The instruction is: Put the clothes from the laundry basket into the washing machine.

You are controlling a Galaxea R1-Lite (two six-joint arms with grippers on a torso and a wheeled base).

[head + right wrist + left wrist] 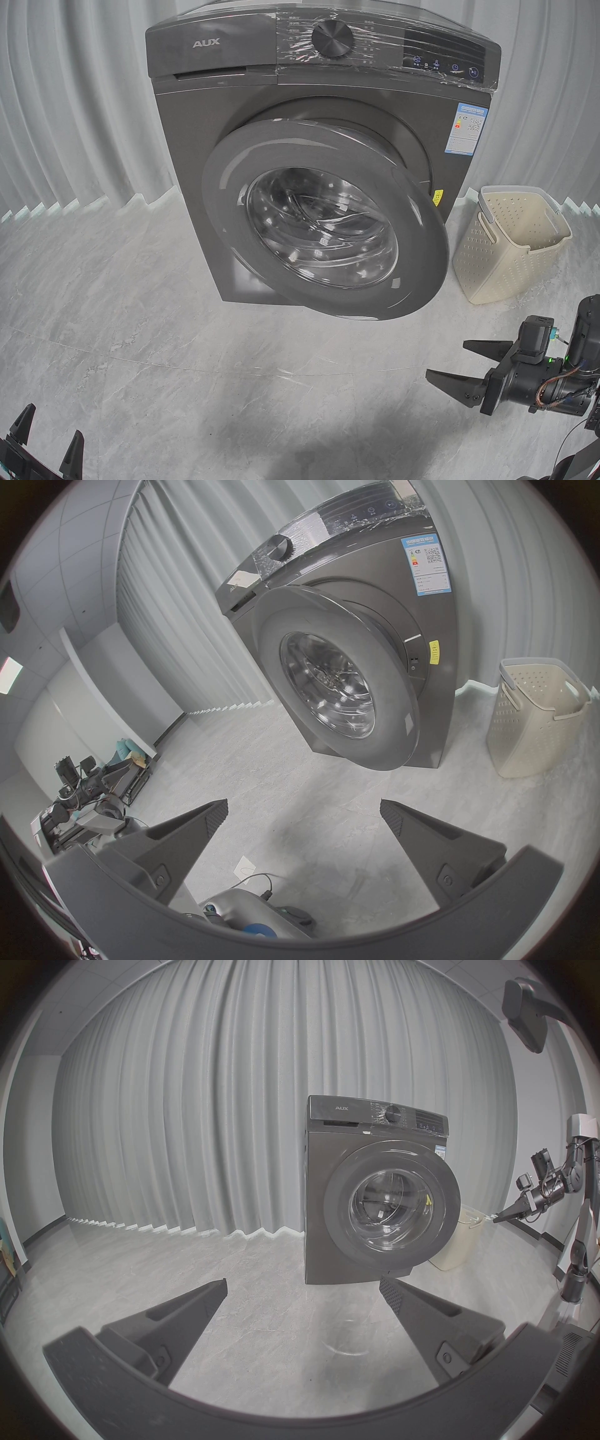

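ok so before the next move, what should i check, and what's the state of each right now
1. Right pincer open and empty: ok.
2. Left pincer open and empty: ok.
3. Washing machine door open wide enough to load: not ok. It is only ajar and covers most of the opening.
4. Clothes in the laundry basket to grab: cannot tell. The inner walls that show are bare, and the bottom is hidden.
5. Floor between the right pincer and the basket free of obstacles: ok.
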